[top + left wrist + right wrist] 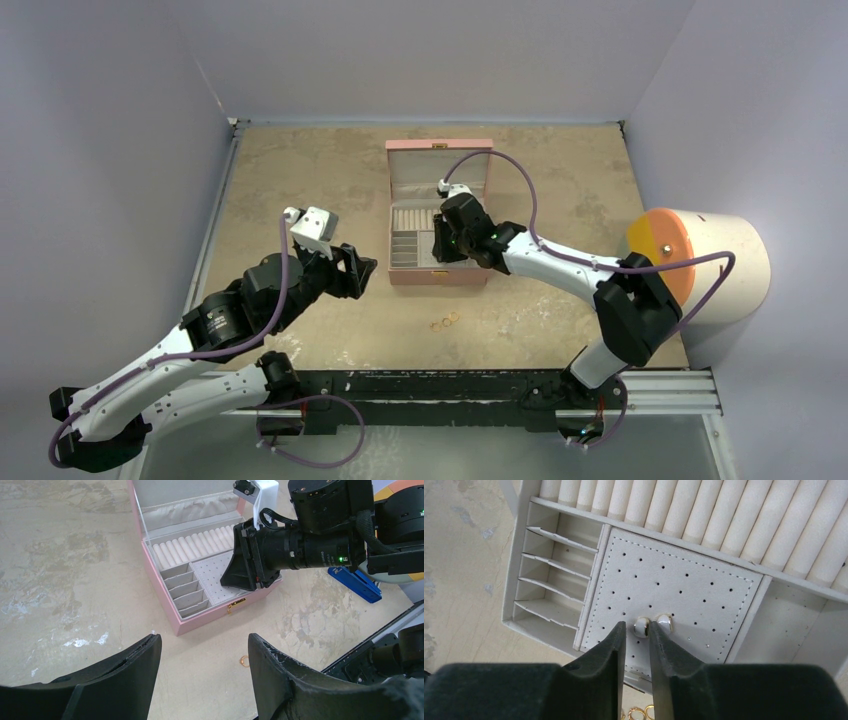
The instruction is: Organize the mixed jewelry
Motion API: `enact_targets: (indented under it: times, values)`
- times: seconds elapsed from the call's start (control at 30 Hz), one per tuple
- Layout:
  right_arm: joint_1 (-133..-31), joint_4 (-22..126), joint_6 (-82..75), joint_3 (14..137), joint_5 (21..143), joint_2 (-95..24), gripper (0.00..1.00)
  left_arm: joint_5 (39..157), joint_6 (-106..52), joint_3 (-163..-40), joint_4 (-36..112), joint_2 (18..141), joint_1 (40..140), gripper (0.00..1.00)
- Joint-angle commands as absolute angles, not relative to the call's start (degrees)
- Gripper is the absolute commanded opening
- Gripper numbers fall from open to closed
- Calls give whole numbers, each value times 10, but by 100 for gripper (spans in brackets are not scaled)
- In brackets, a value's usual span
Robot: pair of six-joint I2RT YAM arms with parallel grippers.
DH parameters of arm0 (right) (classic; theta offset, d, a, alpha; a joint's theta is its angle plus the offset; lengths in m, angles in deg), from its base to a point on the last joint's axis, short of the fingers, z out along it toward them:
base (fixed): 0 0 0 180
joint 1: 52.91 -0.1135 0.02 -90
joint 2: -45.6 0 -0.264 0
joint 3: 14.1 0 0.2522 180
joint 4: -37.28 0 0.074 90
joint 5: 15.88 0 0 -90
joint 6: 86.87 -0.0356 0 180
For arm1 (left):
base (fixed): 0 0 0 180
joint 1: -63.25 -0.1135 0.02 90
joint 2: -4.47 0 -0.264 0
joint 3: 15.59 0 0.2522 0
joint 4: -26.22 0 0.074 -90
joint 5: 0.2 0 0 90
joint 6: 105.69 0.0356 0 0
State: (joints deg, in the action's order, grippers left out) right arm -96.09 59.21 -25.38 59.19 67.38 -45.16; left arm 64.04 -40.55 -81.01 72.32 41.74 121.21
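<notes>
Two white, gold-rimmed stud earrings (641, 627) (664, 623) sit side by side on the perforated panel of the pink jewelry box (440, 275). My right gripper (636, 624) hovers over that panel. Its jaws are narrowly open, and the left earring lies just past its tips, not pinched. A few small gold rings (445, 321) lie on the table in front of the box, and they also show in the right wrist view as gold rings (639, 713). My left gripper (362, 270) stands open and empty left of the box, with one gold ring (244, 661) beside its right finger.
The box lid (440, 170) stands upright at the back. The box also holds ring rolls (704, 510) and slotted compartments (554, 580). A white cylinder with an orange face (700, 260) sits at the right, and a blue object (356, 582) lies past the right arm.
</notes>
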Motion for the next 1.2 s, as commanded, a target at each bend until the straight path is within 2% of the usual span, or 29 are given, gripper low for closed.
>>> enact_targets:
  times: [0.0, 0.3, 0.8, 0.9, 0.97, 1.17]
  values:
    - [-963, 595, -260, 599, 656, -449, 28, 639, -402, -812, 710, 415, 1215, 64]
    - [-963, 604, -264, 609, 654, -415, 30, 636, -401, -811, 711, 413, 1215, 64]
    - [-962, 653, -236, 610, 642, -293, 32, 631, -403, -811, 711, 419, 1215, 64]
    - [-962, 635, -207, 589, 656, -259, 34, 625, -404, -811, 712, 423, 1215, 64]
    - [-961, 628, -193, 568, 672, -238, 39, 622, -404, -811, 712, 427, 1215, 64]
    - [-958, 648, -156, 529, 764, -201, 38, 611, -405, -812, 715, 435, 1214, 64]
